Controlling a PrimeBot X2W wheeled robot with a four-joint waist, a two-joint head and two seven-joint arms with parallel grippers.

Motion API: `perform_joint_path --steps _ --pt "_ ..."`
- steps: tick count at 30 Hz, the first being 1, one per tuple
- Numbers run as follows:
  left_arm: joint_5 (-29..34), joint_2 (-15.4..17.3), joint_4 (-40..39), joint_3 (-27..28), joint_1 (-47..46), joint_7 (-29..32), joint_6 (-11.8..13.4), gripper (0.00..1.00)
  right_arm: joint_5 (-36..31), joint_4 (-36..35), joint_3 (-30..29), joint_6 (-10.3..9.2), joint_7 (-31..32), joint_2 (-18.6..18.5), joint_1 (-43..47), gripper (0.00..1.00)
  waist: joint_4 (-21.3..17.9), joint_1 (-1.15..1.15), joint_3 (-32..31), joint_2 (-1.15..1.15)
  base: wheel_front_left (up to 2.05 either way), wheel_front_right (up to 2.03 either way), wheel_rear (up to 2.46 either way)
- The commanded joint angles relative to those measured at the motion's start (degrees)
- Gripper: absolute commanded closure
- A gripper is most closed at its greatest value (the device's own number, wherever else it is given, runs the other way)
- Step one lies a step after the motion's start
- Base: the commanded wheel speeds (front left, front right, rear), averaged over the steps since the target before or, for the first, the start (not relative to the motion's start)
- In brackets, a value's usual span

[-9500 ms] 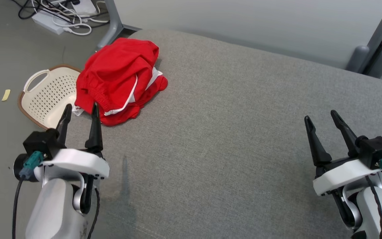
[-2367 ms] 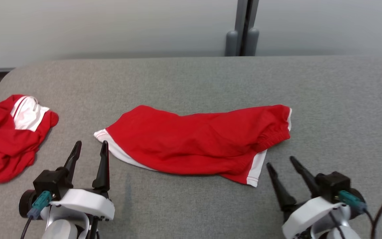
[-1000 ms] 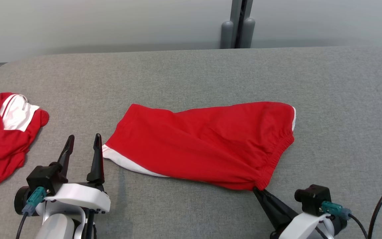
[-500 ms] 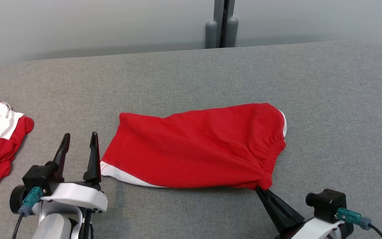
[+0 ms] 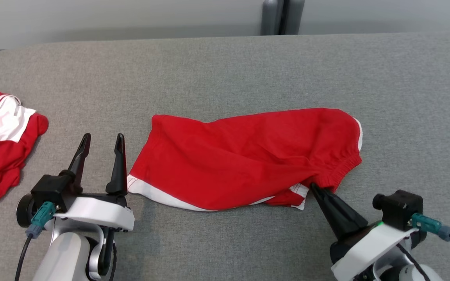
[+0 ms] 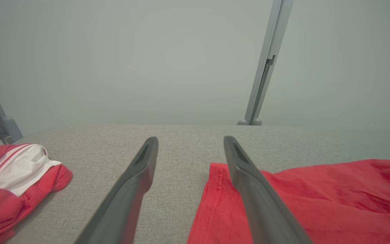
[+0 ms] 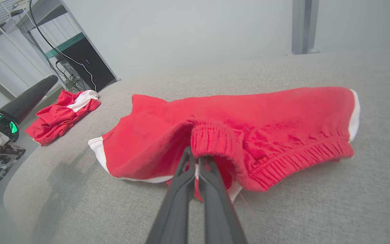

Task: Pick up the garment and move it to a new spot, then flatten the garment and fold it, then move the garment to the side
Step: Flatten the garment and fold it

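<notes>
The step in hand is judged to be the flattening of the red fabric shorts with white side trim, which are laid lengthwise across the middle of the grey upholstered surface, creased and with a trimmed layer tucked under along the surface's near side. For a clean result, the pinch should be held on the gathered elastic waistband rather than on a single loose layer, and the pull should be kept low and parallel to the surface, toward its right end. Counter-tension is advised: the white-edged leg hem, toward the surface's left end, could be taken by the free gripper so that the cloth is stretched, not dragged. The right gripper is seen over the surface's near-right part, with its forearm low and its fingers slanted up and leftward, pressed together on a raised fold of the waistband. The left gripper is held over the near-left part – fingers spread wide, pointed away from the robot, nothing between them. A crumpled red-and-white garment is left at the surface's left end.
</notes>
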Motion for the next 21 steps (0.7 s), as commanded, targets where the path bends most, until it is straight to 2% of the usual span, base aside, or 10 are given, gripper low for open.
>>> perform_joint_path --steps 1,12,21 --pt "0.42 0.19 -0.23 -0.08 -1.5 -0.07 -0.18 0.0 0.64 0.05 -0.5 0.11 -0.35 -0.62 -1.48 1.0 1.32 0.0 1.73 0.0 0.0 0.0 0.0" --pt "1.1 -1.53 -0.68 -1.2 -6.81 -0.76 -0.92 0.0 2.02 5.93 -2.53 0.11 -1.81 -6.0 -12.88 1.0 5.15 0.0 9.25 0.0 0.0 0.0 0.0" --pt "1.85 -2.63 0.69 -1.04 -8.67 -1.03 -1.47 0.0 4.58 13.87 -0.45 0.11 -5.22 -8.47 -18.75 1.0 5.2 0.0 11.22 0.0 0.0 0.0 0.0"
